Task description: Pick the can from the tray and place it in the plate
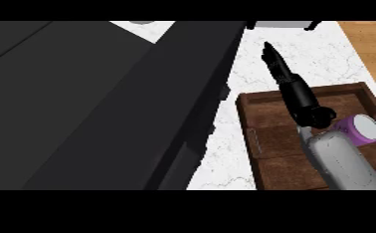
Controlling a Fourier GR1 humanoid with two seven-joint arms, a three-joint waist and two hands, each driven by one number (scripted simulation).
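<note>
One purple can (357, 129) in wooden tray's (268, 145) rt side (297, 96).

- A kitchen, by the look of the fittings; the work surface is a white marble-patterned counter (220, 162) with faint grey veining
- A broad black surface (95, 102) fills the left of the view, set alongside the counter; what it is cannot be told
- A brown wooden tray (272, 142) with a raised rim sits on the counter at the right; household serving ware
- A strip of warm wood-toned surface (361, 38) shows beyond the counter at the upper right
</note>
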